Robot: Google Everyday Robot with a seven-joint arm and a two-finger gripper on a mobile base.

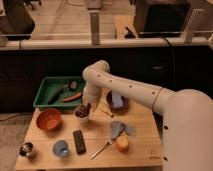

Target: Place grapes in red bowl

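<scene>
Grapes (81,112) sit in a white cup (82,120) mid-bench (142,145), just right of the red bowl (48,120). Gripper (86,107) is at the cup's mouth, on the grapes. Can't tell whether it's open or closed on them. Arm (125,87) reaches in from above, prob. because the cup wall blocks a side approach. Bowl looks empty & near, so next is likely a short lift, then a carry left.

Raised camera, perhaps shoulder-side, overlooks hand (86,107) above table (142,145).
</scene>
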